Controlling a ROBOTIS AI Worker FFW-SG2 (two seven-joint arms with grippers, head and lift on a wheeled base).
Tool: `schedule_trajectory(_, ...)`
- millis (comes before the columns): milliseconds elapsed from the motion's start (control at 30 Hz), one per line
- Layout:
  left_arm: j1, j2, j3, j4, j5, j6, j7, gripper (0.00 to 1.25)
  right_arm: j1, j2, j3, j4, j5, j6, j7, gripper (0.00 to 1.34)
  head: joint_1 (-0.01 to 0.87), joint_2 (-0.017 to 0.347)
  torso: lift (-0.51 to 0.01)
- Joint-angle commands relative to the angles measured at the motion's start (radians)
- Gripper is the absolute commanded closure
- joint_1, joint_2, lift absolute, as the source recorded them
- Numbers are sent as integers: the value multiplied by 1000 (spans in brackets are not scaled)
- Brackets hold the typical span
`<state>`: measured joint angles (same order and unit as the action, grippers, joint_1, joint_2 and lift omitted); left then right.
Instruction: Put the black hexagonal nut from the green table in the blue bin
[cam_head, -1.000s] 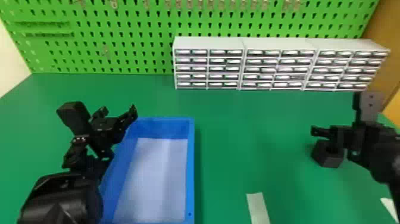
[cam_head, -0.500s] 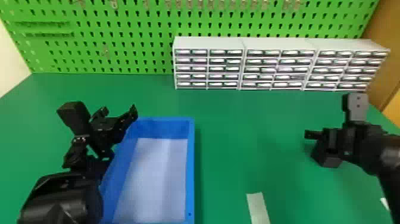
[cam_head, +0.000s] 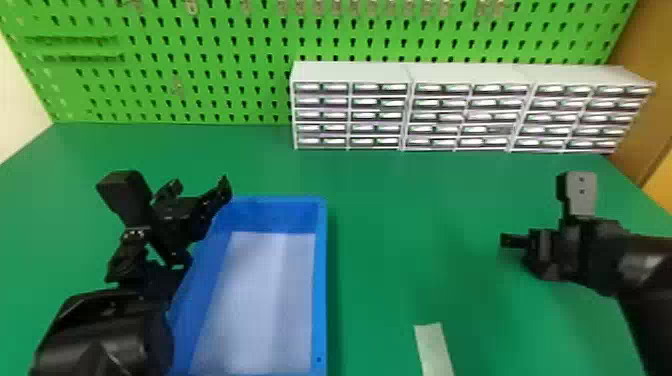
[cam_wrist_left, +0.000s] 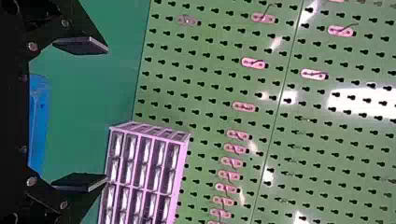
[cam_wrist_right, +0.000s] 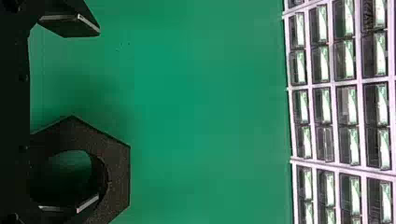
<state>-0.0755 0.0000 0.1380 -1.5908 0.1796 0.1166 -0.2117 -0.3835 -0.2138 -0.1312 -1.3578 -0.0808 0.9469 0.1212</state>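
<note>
Head view looks down; wrist views (closer) share the drawers (cam_head: 377, 115).

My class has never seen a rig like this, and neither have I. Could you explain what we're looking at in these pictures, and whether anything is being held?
This is a two-armed robot. The head view looks down from its head, with its left arm and right arm on the matching sides. Each wrist view looks past that arm's own end effector and appears turned sideways.

On the green table are a blue bin, a pale strip and, by the right end effector, a black hexagonal nut. Drawer cabinets stand behind.

Nothing looks held: the left end effector is open, and so is the right, with one finger showing against the nut's hole. Whether it touches the nut, I can't tell.
</note>
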Motion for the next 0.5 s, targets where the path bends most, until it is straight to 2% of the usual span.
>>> schedule_trajectory(0, 0, -3, 0, 0, 0, 0, 0, 292, -3, 7, -1, 14, 10, -4, 0, 78, 686, 51, -97)
schedule_trajectory(467, 3, -3, 0, 2, -2, 0, 0, 292, -17, 20, -30, 69, 12, -17, 0, 78, 686, 51, -97)
